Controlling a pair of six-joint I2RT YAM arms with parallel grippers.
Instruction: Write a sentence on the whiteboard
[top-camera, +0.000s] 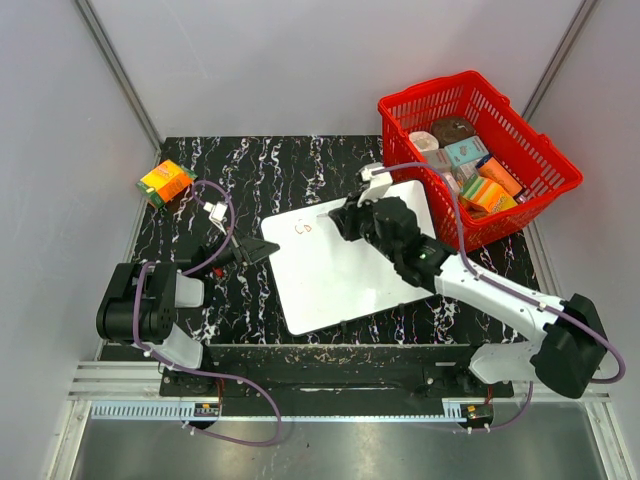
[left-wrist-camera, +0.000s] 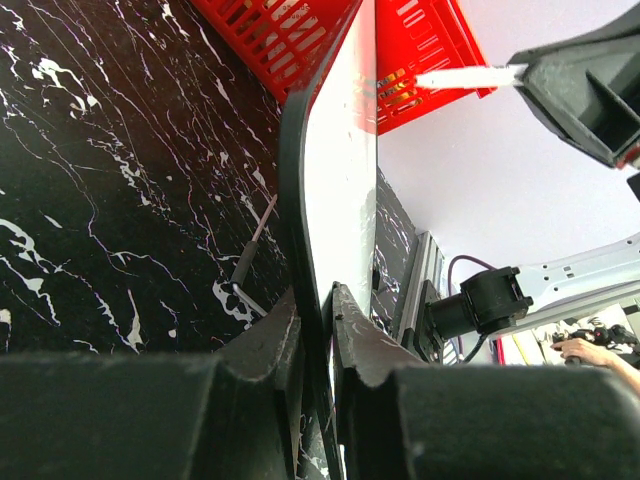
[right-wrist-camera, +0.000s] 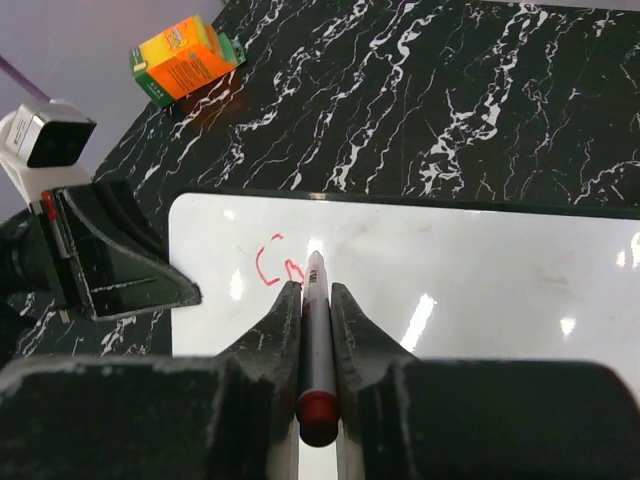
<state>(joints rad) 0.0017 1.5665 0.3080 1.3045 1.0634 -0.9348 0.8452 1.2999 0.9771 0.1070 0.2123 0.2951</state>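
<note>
A: Left jaws?
B: Closed on left edge of whiteboard (top-camera: 330, 280), held above marbled desk (top-camera: 280, 170) beside red basket (top-camera: 425, 88).
A: Right jaws?
B: Clamped on white marker (right-wrist-camera: 316, 340), tip clear of whiteboard at red sentence (right-wrist-camera: 272, 265), reading "Co".

Sentence (top-camera: 303, 228) — tiny, barely readable overhead.

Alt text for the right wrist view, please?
The right gripper clamps a marker, tip near the whiteboard beside red letters. The left gripper sits at the board's edge; an orange box lies beyond.
</note>
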